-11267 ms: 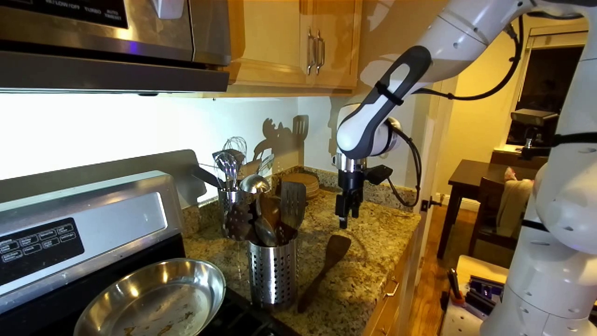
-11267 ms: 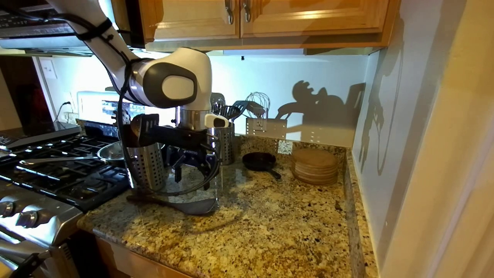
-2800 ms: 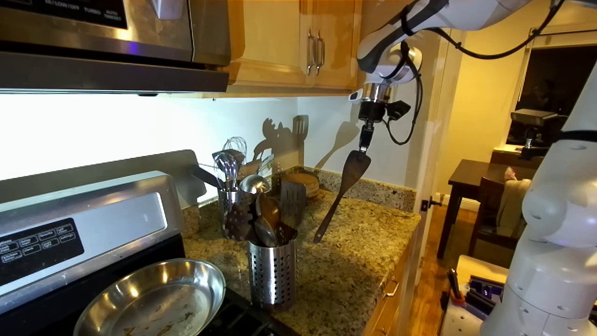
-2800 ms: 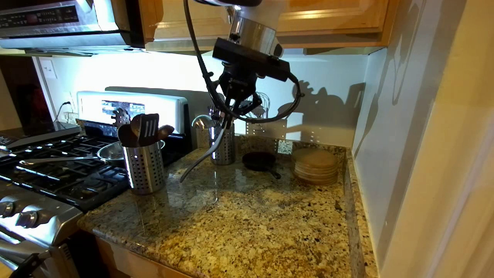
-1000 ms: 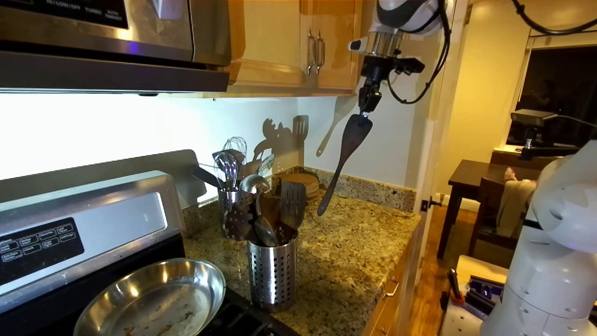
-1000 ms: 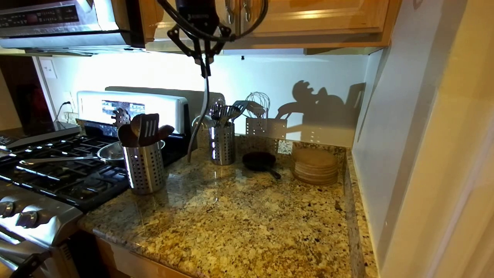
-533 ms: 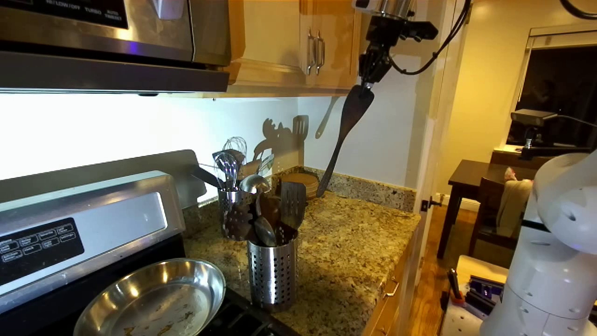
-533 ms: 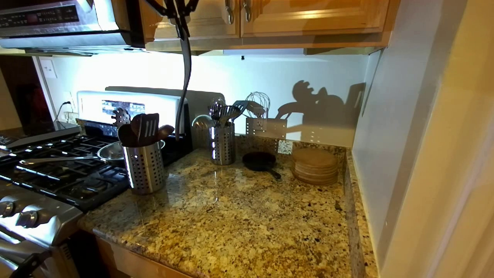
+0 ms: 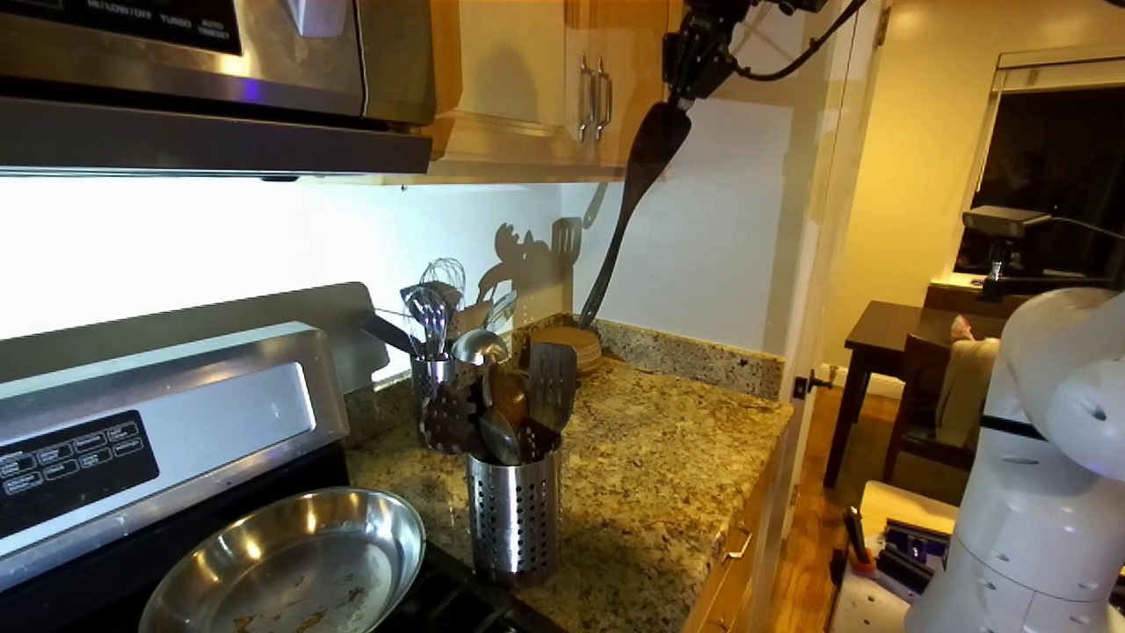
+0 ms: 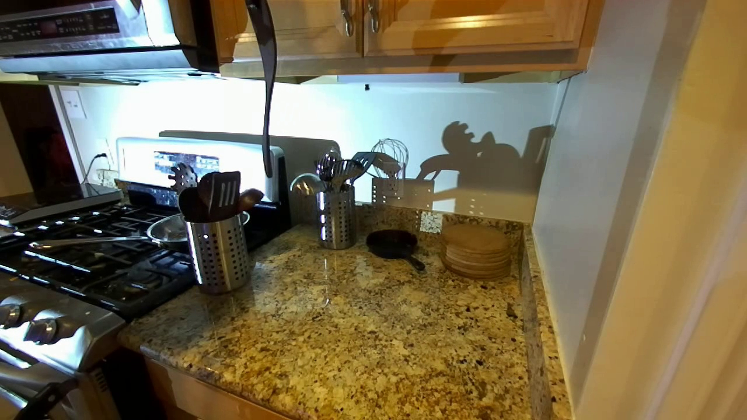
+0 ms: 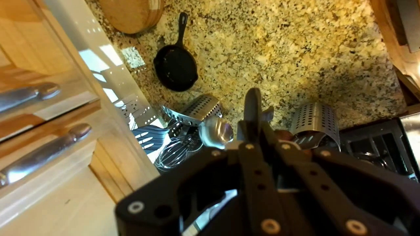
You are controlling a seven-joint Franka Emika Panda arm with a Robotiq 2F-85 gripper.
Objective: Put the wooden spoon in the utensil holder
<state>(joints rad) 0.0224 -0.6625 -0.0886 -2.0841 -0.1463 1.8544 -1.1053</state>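
Gripped by its broad end, the wooden spoon hangs tilted, long handle downward, high above the counter. My gripper is shut on it. An exterior view shows the spoon at the top, the gripper almost wholly cut off. From the wrist, the spoon juts from between the fingertips of the gripper. The utensil holder, a perforated steel cylinder full of dark and wooden utensils, stands upright beside the stove, below the spoon and apart from it. It is the front cylinder of two.
A second steel cylinder with whisks and a ladle stands behind. Nearby are a small black skillet and stacked round boards. A steel frying pan sits on the stove. Upper cabinets are close to the gripper.
Earlier the spoon lay on the counter beside the front holder, under the empty gripper. It was then gripped and lifted. Over the last second gripper and spoon have risen further.
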